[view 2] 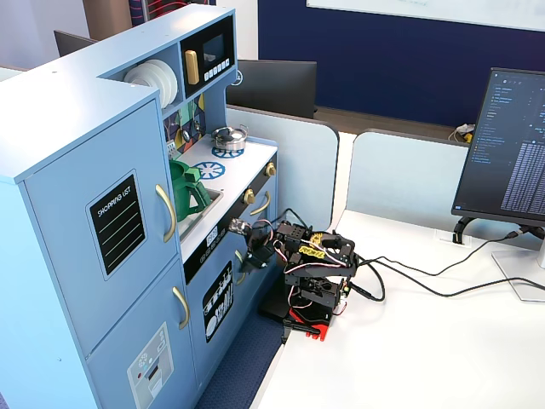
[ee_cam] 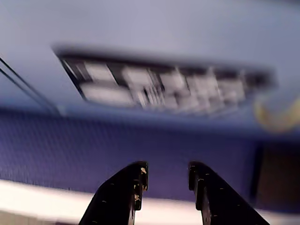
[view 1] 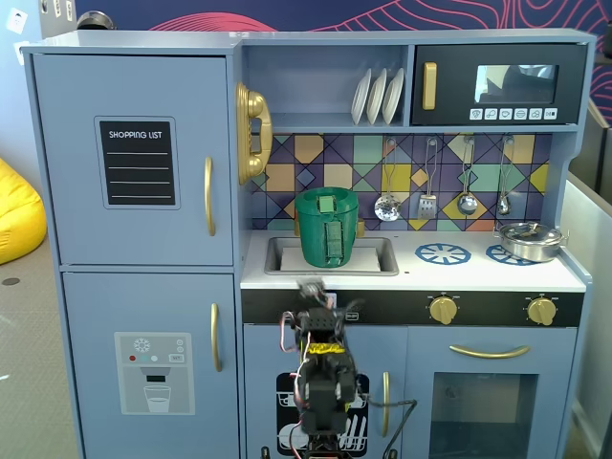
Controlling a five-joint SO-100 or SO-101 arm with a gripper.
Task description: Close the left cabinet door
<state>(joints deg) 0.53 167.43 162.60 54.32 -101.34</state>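
Note:
The left cabinet door [view 1: 134, 96] is light blue with a black dish-and-cutlery graphic and a curved gold handle [view 1: 208, 196]. It lies flush with the cabinet front in both fixed views [view 2: 81, 256]. My gripper [view 1: 313, 286] is low in front of the sink counter, in front of that door and apart from it. It also shows in the other fixed view [view 2: 239, 228]. In the blurred wrist view the gripper [ee_cam: 166, 169] is open with nothing between its black fingers [ee_cam: 136, 180], facing a blue panel with a black graphic.
A lower fridge door with an ice-dispenser graphic [view 1: 153, 373] sits below the upper fridge door. A green pitcher [view 1: 327, 226] stands in the sink, and a pot [view 1: 529, 241] is on the stove. The arm's base [view 2: 311, 311] stands on a white desk with cables and a monitor [view 2: 511, 153].

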